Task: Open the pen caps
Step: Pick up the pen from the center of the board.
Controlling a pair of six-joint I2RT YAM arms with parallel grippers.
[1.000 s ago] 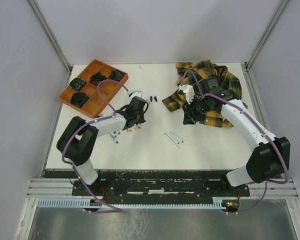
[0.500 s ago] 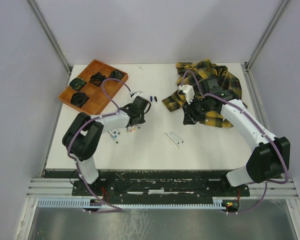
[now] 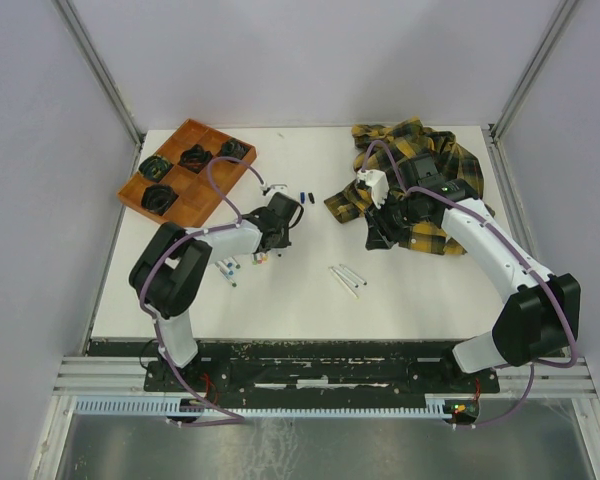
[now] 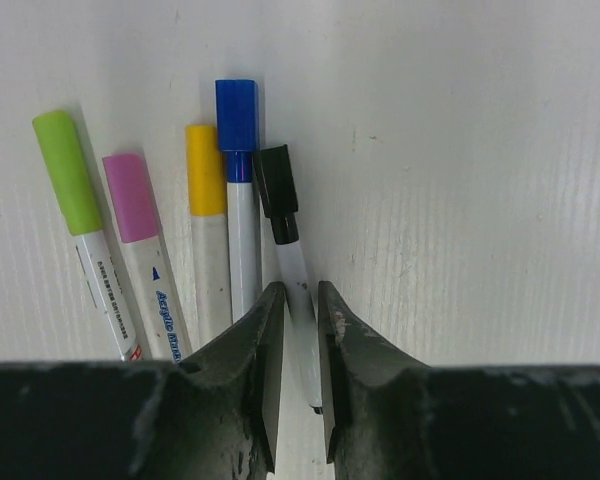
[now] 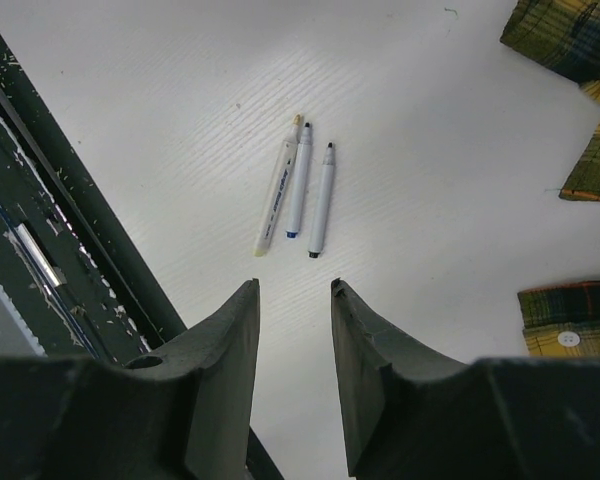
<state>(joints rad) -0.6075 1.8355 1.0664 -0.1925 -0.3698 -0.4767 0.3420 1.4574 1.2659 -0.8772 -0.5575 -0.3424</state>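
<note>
White worktop (image 4: 480,150) carries several markers (image 4: 242,250), pen caps (image 4: 206,170) on. The left fingers (image 4: 265,350) straddle the barrel (image 4: 298,280) below the black cap (image 4: 275,180), nearly closed; grasp unconfirmed. The right fingers (image 5: 225,340) are released, empty. Caps judged light, rigid, slick: pinch the sides.

Left arm (image 3: 205,243): upper link folded up near its base, forearm running low to the right and away from the base. Left claw (image 4: 300,300) sits close over the bench (image 4: 460,150), its jaws drawn near together with only a narrow slot between them. Right arm (image 3: 490,250): it rises from its base and leans inward to the left. Right claw (image 5: 293,300) is held high above the bench and tipped down, jaws parted, nothing between them.
</note>
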